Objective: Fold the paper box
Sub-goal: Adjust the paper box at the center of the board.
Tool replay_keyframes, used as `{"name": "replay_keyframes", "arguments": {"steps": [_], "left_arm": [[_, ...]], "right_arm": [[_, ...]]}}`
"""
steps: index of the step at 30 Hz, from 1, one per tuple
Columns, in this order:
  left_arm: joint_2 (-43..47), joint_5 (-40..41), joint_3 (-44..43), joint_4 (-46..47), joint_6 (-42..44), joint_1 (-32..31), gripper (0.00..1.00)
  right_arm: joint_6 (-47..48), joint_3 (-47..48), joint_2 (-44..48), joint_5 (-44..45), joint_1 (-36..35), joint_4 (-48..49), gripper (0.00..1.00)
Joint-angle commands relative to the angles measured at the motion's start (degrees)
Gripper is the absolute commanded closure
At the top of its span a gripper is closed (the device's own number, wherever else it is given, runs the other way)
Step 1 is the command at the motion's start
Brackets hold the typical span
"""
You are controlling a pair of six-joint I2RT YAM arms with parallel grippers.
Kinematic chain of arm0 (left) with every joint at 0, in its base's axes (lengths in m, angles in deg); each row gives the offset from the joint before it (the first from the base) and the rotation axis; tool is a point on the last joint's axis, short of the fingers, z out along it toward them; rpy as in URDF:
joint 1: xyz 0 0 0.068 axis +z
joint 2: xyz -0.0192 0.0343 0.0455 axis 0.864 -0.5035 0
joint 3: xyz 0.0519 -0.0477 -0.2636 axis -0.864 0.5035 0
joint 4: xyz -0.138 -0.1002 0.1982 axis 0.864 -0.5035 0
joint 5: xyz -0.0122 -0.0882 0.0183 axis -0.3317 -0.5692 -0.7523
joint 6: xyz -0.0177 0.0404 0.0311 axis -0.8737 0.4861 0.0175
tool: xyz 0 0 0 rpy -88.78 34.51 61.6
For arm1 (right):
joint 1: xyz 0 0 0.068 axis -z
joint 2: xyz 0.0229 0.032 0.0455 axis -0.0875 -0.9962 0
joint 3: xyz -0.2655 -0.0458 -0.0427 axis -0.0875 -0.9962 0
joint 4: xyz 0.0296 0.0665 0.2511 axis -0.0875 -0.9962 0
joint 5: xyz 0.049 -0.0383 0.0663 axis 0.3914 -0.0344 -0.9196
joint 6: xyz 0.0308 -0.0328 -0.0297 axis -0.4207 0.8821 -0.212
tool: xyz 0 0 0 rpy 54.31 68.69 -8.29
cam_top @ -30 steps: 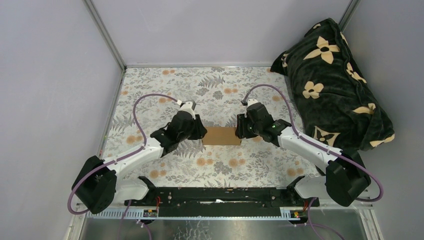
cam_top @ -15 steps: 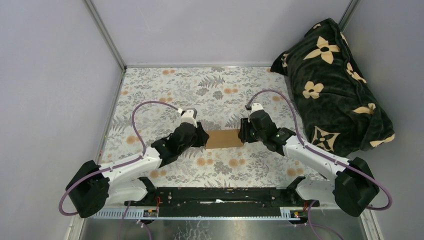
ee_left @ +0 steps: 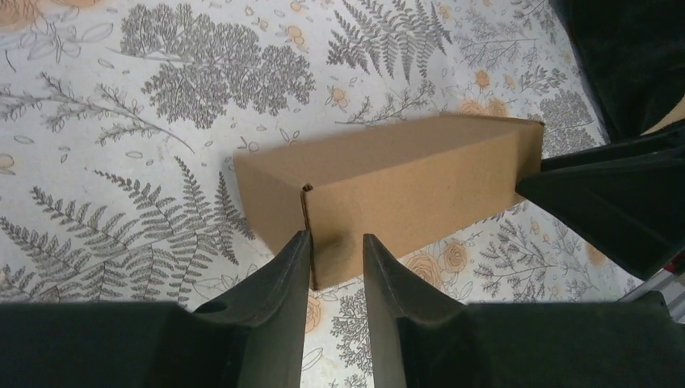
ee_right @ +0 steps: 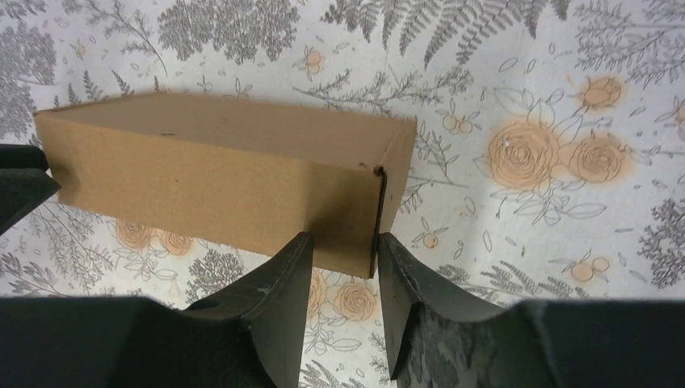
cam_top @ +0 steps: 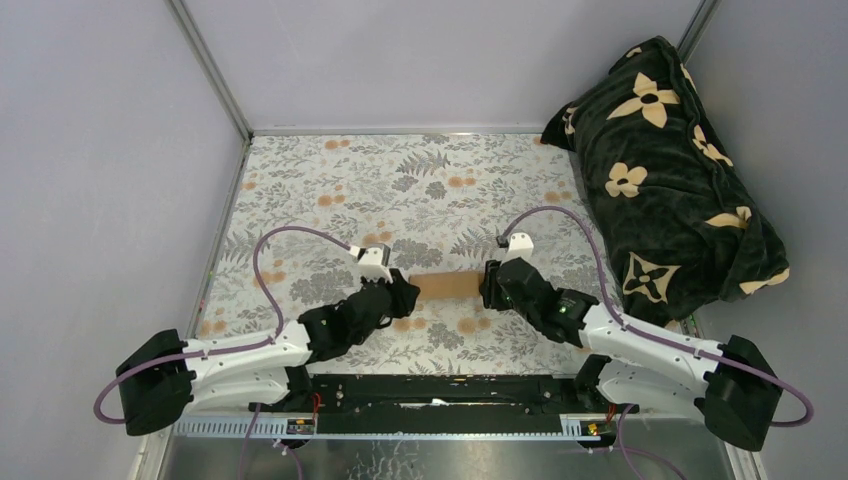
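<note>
Only close-up: paper box (ee_left: 404, 182) seam (ee_left: 305, 208).

Count on inspection: one paper box (cam_top: 447, 285), a single closed brown cardboard unit. One worktop (cam_top: 400, 170), floral-patterned. One fabric bundle (cam_top: 665, 170), dark with cream flowers. Two robot arms: left arm (cam_top: 250, 350) and right arm (cam_top: 640, 335). Two end effectors: left end effector (cam_top: 403, 292) and right end effector (cam_top: 489, 285), each with two black fingers (ee_left: 283, 275), four in total. Two purple cables: left cable (cam_top: 256, 265) and right cable (cam_top: 548, 208).
</note>
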Motion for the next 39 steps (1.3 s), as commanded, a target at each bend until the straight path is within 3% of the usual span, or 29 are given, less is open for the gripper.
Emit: {"name": "replay_keyframes", "arguments": {"steps": [1, 8, 17, 23, 30, 33, 35, 39], "left_arm": [[-2.76, 0.42, 2.85, -1.9, -5.58, -4.2, 0.64], [-4.27, -0.28, 4.95, -3.83, -11.61, -5.12, 0.61], [-8.74, 1.9, -0.47, -4.6, -7.19, -4.18, 0.56], [-18.17, -8.23, -1.0, 6.44, -0.15, 8.22, 0.55], [-20.02, -13.75, -5.36, 7.05, 8.14, 15.73, 0.55], [-13.57, -13.57, -8.06, 0.37, 9.55, 14.79, 0.52], [-7.76, -10.56, -9.08, -4.48, 9.66, 13.89, 0.48], [1.23, -6.21, -13.81, -14.71, 11.15, 13.89, 0.43]], "right_arm": [[-7.93, -3.85, -2.04, 0.59, -6.15, -2.33, 0.58], [-12.17, -7.88, -2.49, -1.67, -6.75, 0.17, 0.56], [-8.42, -4.06, -10.19, 1.31, -5.04, 4.8, 0.5], [-4.46, -0.98, -20.49, -4.68, 2.25, 14.37, 0.5], [1.81, 4.21, -25.78, -9.81, 6.85, 17.51, 0.46], [3.93, 5.44, -22.03, -11.69, 6.85, 14.35, 0.36], [4.23, 4.22, -16.72, -11.51, 6.8, 12.78, 0.04], [6.41, 5.01, -5.84, -9.8, 6.87, 7.3, 0.0]]}}
